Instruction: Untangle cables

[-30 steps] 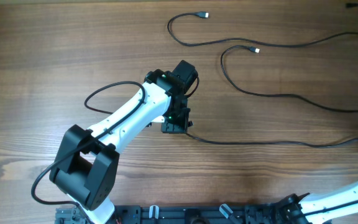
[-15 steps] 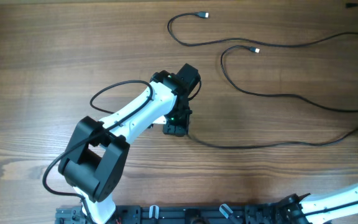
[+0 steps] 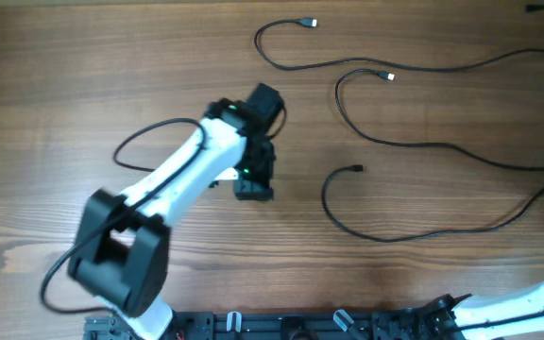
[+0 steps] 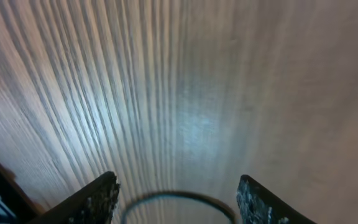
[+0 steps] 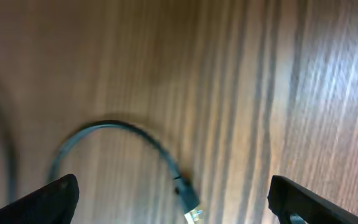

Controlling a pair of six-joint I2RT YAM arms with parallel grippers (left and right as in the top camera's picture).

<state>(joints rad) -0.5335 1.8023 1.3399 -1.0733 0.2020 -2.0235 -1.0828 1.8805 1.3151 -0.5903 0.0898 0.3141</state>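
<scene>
Three thin black cables lie apart on the wooden table. The far cable (image 3: 281,64) ends in a plug at the top. The middle cable (image 3: 348,118) curves off to the right. The near cable (image 3: 333,212) has its plug (image 3: 359,168) lying free at mid-table. My left gripper (image 3: 253,187) (image 4: 179,202) is open over bare wood, well left of that plug. My right gripper (image 5: 173,186) is wide open, and a cable end with a plug (image 5: 188,198) lies between its fingers, ungripped. The overhead view shows the right arm (image 3: 527,304) but not its gripper.
The left arm's own thick black wire (image 3: 144,142) loops beside its white link. A black rail (image 3: 300,326) runs along the table's near edge. In the left wrist view a blurred dark arc (image 4: 176,198) shows low between the fingers.
Both grippers have opened. The near cable's end left my left gripper and sprang right to mid-table. The left arm swung slightly up and to the left.
</scene>
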